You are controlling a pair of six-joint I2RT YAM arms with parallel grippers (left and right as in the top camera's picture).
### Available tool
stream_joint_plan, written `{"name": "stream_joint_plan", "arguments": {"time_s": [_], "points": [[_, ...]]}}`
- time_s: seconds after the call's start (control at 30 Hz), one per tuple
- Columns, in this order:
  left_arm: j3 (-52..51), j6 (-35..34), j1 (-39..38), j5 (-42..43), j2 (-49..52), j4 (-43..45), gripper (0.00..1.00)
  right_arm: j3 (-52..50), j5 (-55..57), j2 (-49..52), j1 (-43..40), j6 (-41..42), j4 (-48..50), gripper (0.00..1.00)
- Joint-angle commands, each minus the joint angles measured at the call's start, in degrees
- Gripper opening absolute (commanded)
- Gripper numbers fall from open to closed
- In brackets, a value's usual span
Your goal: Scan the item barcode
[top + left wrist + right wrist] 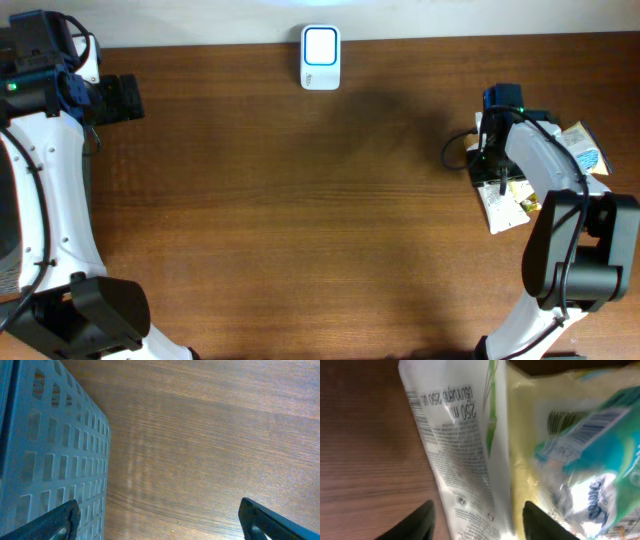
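White pouch (462, 455) sits between the parted fingers of our right pincer (480, 517), ungrasped, so we judge it just put down and let go: only drawing the arm away remains.

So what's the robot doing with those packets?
The right gripper hangs open over a little pile of packets at the right side of the table. It straddles a white pouch that lies next to a yellow-and-teal packet, and has just let go of it. The left gripper is open and empty beside a grey basket. The white scanner sits at the back with nothing near it.
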Motion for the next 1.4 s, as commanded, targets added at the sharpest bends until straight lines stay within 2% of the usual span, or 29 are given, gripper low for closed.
{"name": "stream_joint_plan", "arguments": {"time_s": [0.0, 0.03, 0.13, 0.17, 0.27, 0.37, 0.57, 0.8, 0.93, 1.03, 1.1, 1.37], "points": [[-0.1, 0.7, 0.2, 0.2, 0.1, 0.1, 0.99, 9.4, -8.8, -4.3, 1.4, 1.1, -3.7, 0.64], [-0.1, 0.7, 0.2, 0.2, 0.1, 0.1, 0.99, 13.6, -11.9, -5.6, 2.0, 1.1, -6.3, 0.75], [-0.1, 0.7, 0.2, 0.2, 0.1, 0.1, 0.99, 27.7, -18.0, -10.1, 4.3, 1.1, -16.3, 0.96], [-0.1, 0.7, 0.2, 0.2, 0.1, 0.1, 0.99, 33.2, -18.4, -12.0, 5.3, 1.2, -20.4, 0.99], [-0.1, 0.7, 0.2, 0.2, 0.1, 0.1, 0.99, 44.7, -18.4, -16.9, 8.4, 3.4, -28.8, 0.99], [-0.1, 0.7, 0.2, 0.2, 0.1, 0.1, 0.99, 50.9, -18.5, -22.3, 10.2, 6.8, -32.3, 0.99], [-0.1, 0.7, 0.2, 0.2, 0.1, 0.1, 0.99, 51.3, -18.4, -30.7, 10.5, 6.7, -32.6, 0.99], [-0.1, 0.7, 0.2, 0.2, 0.1, 0.1, 0.99, 51.3, -13.1, -38.5, 10.5, 9.8, -38.5, 0.99], [-0.1, 0.7, 0.2, 0.2, 0.1, 0.1, 0.99, 50.9, -10.3, -43.2, 9.4, 9.7, -37.8, 0.99], [-0.1, 0.7, 0.2, 0.2, 0.1, 0.1, 0.99, 43.9, -10.8, -48.7, 6.6, 9.6, -30.9, 0.99], [-0.1, 0.7, 0.2, 0.2, 0.1, 0.1, 0.99, 32.5, -10.8, -54.5, 5.5, 8.8, -20.9, 0.99], [-0.1, 0.7, 0.2, 0.2, 0.1, 0.1, 0.99, -26.9, -19.5, -80.1, 5.6, 8.7, 32.7, 0.99]]}}
